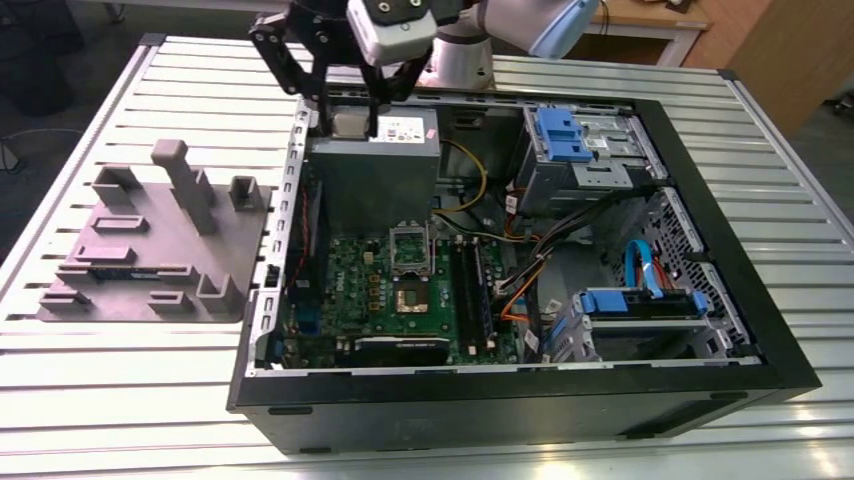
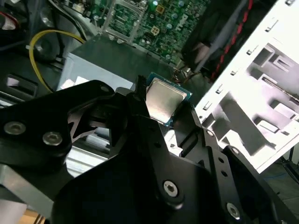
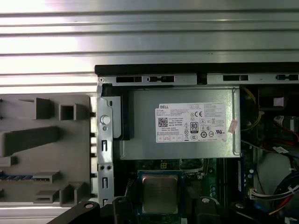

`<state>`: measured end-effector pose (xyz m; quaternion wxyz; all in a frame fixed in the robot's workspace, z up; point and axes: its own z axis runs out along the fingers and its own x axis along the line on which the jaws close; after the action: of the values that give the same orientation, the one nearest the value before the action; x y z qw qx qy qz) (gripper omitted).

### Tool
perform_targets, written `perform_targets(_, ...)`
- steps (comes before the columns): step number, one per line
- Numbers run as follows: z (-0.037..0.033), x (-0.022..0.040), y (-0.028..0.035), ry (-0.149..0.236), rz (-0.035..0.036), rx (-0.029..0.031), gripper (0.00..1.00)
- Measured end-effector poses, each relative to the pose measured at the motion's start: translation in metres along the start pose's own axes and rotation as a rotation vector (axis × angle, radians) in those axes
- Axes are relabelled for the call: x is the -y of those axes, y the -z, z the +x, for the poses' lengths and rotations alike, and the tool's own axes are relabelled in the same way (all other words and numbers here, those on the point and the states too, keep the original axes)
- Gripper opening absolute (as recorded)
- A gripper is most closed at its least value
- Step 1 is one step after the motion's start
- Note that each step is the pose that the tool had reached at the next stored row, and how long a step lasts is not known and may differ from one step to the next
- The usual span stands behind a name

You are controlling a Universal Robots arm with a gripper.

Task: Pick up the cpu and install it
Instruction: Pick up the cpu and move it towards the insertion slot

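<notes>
On a ribbed silver metal table [image 1: 107,400], an open black computer case [image 1: 534,400] laid on its side, green motherboard [image 1: 354,270] facing up. Beyond the table, dark floor at the exterior view's left and pale wooden furniture [image 1: 774,50] at the far right. Just beside the case, on the exterior view's left, a grey moulded fixture tray [image 1: 147,260] with upright blocks and slots. Inside the case, a silver-grey power supply box [image 1: 374,170] with a white label at the far end, and blue drive brackets [image 1: 561,135] toward the exterior view's right. In the middle of the board, a silver-framed square socket [image 1: 408,290], well apart from the arm.

Above the power supply box, near the case wall beside the tray: the black two-fingered gripper [image 1: 350,118], pointing down. Pinched between its fingers [image 2: 139,95], clear of everything below, the small flat square cpu [image 2: 163,103], gripped by two opposite edges. Silvery metal top turned toward both wrist cameras, a thin blue-green rim around it. Held flat, edges running square with the sides of the power supply box in the first wrist view. Nearly square in outline, so no clear long axis.
</notes>
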<state>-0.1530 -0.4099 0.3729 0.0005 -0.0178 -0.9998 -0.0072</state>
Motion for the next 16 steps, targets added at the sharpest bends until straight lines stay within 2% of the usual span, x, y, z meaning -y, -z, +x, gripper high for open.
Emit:
perform_targets(2, -0.0058, -0.0002, -0.0006, 0.0, -0.0002, -0.0003, 0.47)
perform_targets(4, -0.008, 0.002, -0.0017, 0.0, 0.0001, -0.0005, 0.47)
perform_targets(9, -0.0087, 0.0172, -0.0061, 0.0, -0.0001, -0.0003, 0.47)
perform_targets(11, -0.0102, 0.0203, -0.0075, 0.0, -0.0002, -0.0002, 0.47)
perform_targets(13, -0.0154, 0.0207, -0.0085, 0.0, 0.0, -0.0004, 0.47)
perform_targets(16, -0.0284, 0.0203, -0.0098, 0.0, 0.0, -0.0004, 0.47)
